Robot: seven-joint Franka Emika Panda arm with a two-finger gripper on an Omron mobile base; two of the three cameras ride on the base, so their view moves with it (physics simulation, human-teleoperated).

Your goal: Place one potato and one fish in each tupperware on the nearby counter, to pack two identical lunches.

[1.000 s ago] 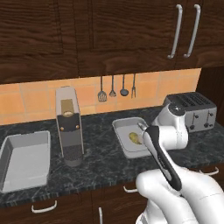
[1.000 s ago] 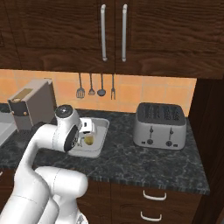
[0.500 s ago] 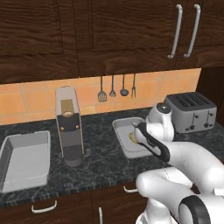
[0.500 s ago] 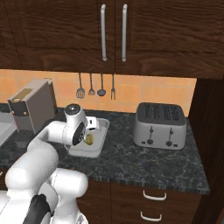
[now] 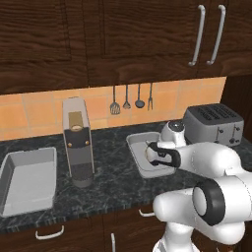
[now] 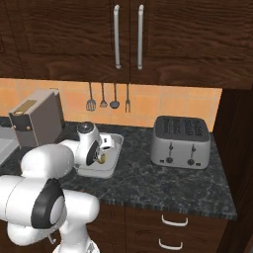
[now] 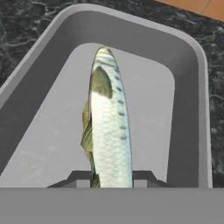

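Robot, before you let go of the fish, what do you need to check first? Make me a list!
1. Fish pinched in the gripper: ok.
2. Fish over the tupperware and not the counter: ok.
3. Potato already in this tray: not ok, no potato shows in it.
4. Fish low enough to drop gently: cannot tell.
5. Other tupperware packed: not ok, nothing in it yet.

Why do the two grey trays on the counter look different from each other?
The left tray sits by itself with nothing visible in it, while the right tray has the gripper over it, jaws shut on a fish. The left tray lies beside the coffee machine; the right tray lies near the toaster. Both are pale grey, shallow and round-cornered.
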